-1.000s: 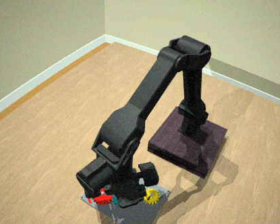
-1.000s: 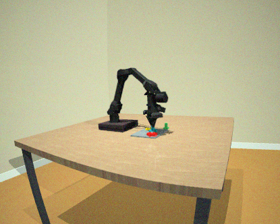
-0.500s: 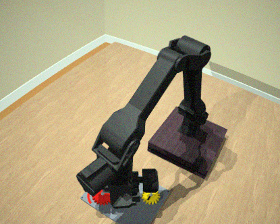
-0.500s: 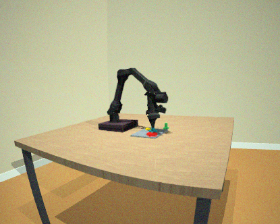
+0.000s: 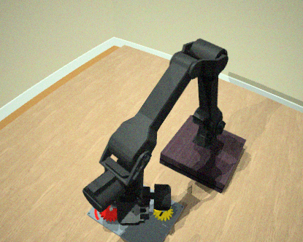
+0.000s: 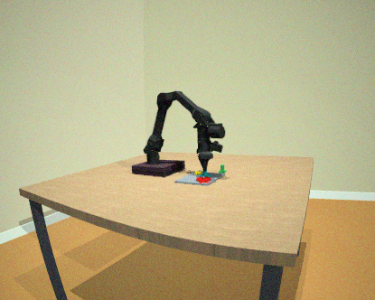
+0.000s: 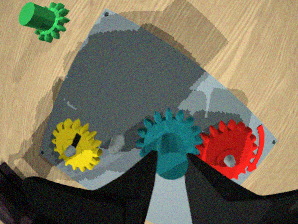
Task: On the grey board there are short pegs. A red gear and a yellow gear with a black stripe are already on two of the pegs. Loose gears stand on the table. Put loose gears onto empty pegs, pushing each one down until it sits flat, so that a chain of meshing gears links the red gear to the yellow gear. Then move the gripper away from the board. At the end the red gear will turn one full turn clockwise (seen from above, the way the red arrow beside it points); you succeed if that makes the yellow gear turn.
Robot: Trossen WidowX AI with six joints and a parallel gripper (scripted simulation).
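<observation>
My gripper point(image 6: 205, 171) point(image 7: 170, 157) points down over the grey board point(image 5: 143, 232) point(image 6: 184, 180) point(image 7: 125, 70) and is shut on the knob of the teal gear point(image 7: 150, 135). The teal gear is beside the red gear point(image 5: 107, 214) point(image 6: 203, 180) point(image 7: 217, 142); their teeth touch or overlap in the wrist view. I cannot tell if it sits flat, and any peg under it is hidden. The yellow gear point(image 5: 163, 215) point(image 6: 198, 173) point(image 7: 61, 137) with its black stripe is on the board's other side. A bare peg point(image 7: 117, 143) stands between the yellow and teal gears.
A green gear point(image 6: 222, 170) point(image 7: 59, 21) with a tall knob stands on the table beyond the board's edge. The red arrow point(image 7: 259, 150) curves beside the red gear. The arm's dark base block point(image 5: 179, 146) point(image 6: 156, 169) stands behind the board.
</observation>
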